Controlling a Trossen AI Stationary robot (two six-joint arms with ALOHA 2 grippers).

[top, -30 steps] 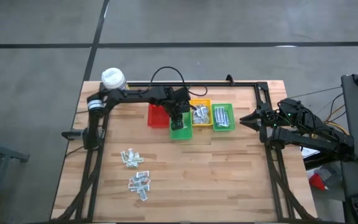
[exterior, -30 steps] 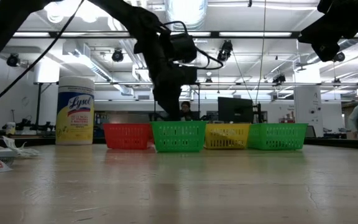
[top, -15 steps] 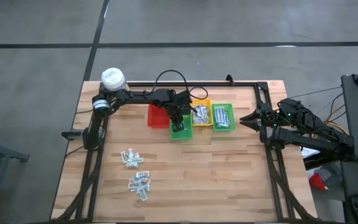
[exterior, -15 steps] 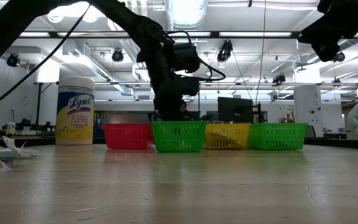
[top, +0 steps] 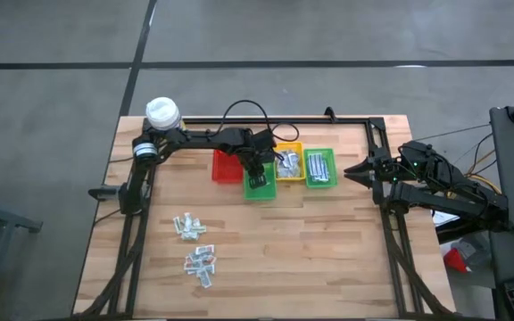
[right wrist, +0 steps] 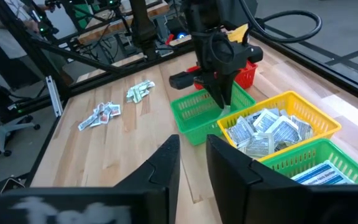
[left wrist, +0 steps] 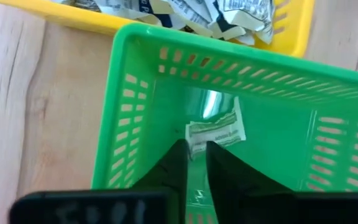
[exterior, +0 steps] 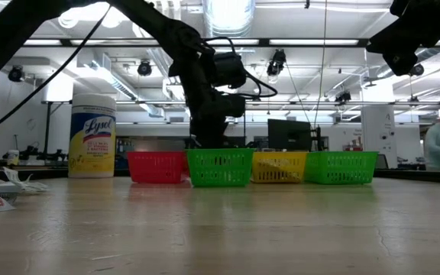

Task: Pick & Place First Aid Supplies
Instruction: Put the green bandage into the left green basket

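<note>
Packets (top: 194, 242) of first aid supplies lay loose in two little heaps near the worktop's (top: 328, 259) front-left corner, well apart from the bins. Further back, toward the rear edge, four small bins stood in a row, side by side. The near green bin (top: 259, 185) held one pale greenish sachet (left wrist: 216, 130) lying flat on its floor. The left claw (left wrist: 195, 163) reached down inside that bin, its fingers (left wrist: 174, 163) parted by a narrow gap with the sachet's edge just at their tips; whether they pinched it or had let go could not be told.

As a judgement, the risk was that the sachet stuck to a fingertip and rode back out when the arm lifted, or that the claw caught the bin's slotted wall and dragged the light bin out of line with its neighbours.

To its left, the red bin (top: 225, 166) showed nothing inside from above. The yellow bin (top: 286, 162) was heaped with silvery crinkly wrappers, and the far green bin (top: 319, 168) held white strips laid lengthwise. A yellow wipes canister (top: 162, 112) stood at the rear-left corner. The right claw (top: 348, 172) waited at the worktop's right edge, slightly spread and pinching nothing.
</note>
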